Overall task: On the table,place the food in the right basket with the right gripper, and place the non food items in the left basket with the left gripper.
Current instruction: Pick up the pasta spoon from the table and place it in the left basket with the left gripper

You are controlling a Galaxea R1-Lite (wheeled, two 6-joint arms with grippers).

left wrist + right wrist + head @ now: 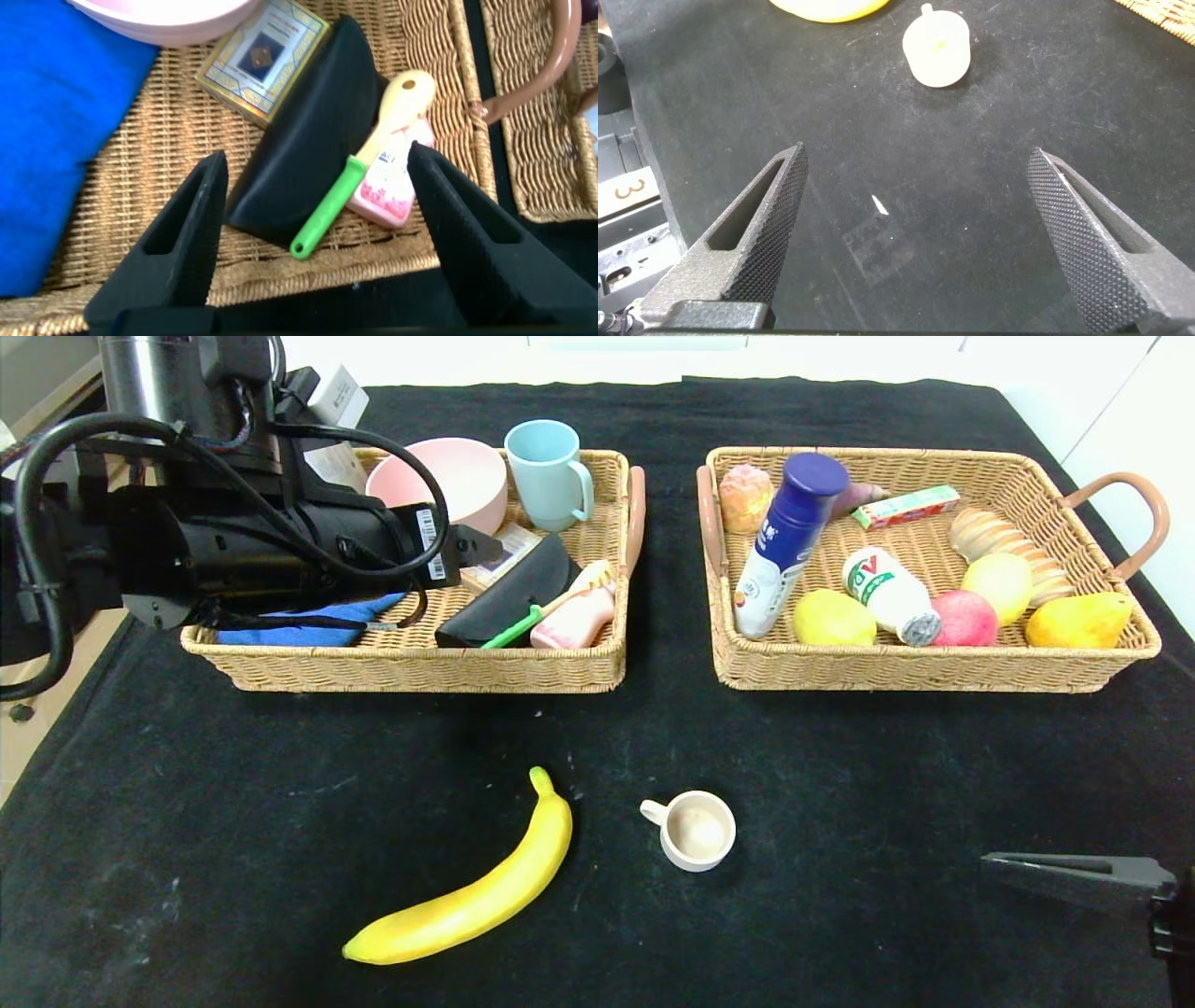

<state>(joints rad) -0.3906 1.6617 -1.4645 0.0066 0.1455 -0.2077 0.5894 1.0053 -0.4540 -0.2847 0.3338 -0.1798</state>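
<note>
1. The fingers of the right gripper [915,243] are spread wide and hold nothing; they hover low over the table [187,784].
2. The banana [476,896] lies ahead of those fingers, beyond the small cup [938,49], well apart from them. Its long axis runs diagonally, stem end toward the baskets.
3. The right gripper looks nearer to the cup than the left gripper [308,233], whose fingers are also spread and empty, above the left basket [392,663].
4. The cup sits just beside the banana's stem end, between it and the right fingers.
5. Count on the table: 1 banana, 1 cup, 2 baskets; the right basket [934,667] already holds food.
</note>
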